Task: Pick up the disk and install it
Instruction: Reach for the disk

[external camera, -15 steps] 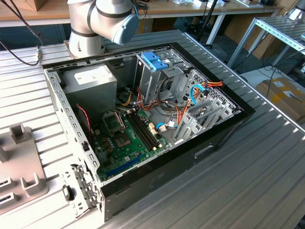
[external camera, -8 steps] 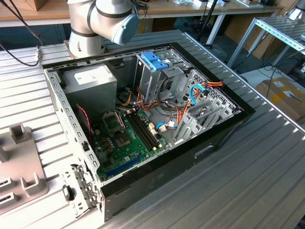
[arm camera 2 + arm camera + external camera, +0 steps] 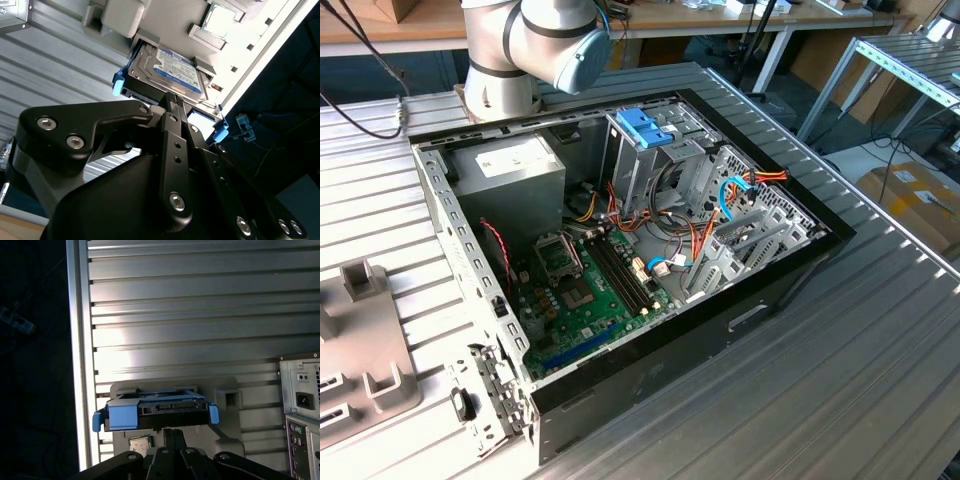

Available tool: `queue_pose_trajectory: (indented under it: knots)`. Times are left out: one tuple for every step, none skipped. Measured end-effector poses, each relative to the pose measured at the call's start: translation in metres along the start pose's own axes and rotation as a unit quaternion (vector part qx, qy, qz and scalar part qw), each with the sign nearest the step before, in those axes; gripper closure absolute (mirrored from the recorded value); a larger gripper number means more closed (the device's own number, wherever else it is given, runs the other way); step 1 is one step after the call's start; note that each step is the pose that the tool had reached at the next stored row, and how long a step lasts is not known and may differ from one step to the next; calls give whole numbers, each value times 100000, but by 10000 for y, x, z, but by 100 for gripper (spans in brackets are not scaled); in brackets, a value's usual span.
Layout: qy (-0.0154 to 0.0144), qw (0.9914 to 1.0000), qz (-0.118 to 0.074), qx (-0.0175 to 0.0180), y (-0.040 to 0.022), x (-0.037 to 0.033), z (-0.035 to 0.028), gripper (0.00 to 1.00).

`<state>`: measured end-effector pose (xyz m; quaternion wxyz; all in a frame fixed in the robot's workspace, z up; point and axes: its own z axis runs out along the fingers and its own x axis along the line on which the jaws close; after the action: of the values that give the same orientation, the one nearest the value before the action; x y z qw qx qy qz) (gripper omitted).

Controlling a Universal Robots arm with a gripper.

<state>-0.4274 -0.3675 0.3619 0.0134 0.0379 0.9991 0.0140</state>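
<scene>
One gripper (image 3: 173, 98), jaws pressed together, is hovering beside the disk (image 3: 170, 67), which is lying in a grey holder (image 3: 227, 415) on the ribbed metal table (image 3: 200, 305).

The arm (image 3: 520, 35) is silver-grey tubing with a pale blue cap (image 3: 582, 55) on its round joint. The gripper (image 3: 172, 97) is matte black: angular linkage plates pinned with silver socket-head screws, and narrow fingers (image 3: 167, 135) ending in ribbed tips.

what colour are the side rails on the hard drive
Blue plastic side rails on the flat silver-grey hard drive; clearest in the first wrist view.
</scene>
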Motion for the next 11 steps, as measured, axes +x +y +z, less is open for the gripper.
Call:
queue_pose_trajectory:
  knots:
    - [4,100000,-19,-1,2,4,1,89]
    - [14,100000,-106,2,6,9,3,89]
    - [21,100000,-257,0,10,13,4,89]
    - [18,99999,-504,-12,17,18,8,89]
    - [42,99994,-1089,18,33,24,10,89]
    - [41,99985,-1729,219,52,29,13,89]
    - [42,99980,-1961,342,61,30,14,89]
    - [34,99979,-2011,363,63,31,15,89]
    - [42,99979,-2022,377,63,31,15,89]
    - [43,99979,-2011,379,64,31,14,89]
    - [40,99983,-1793,386,64,31,15,89]
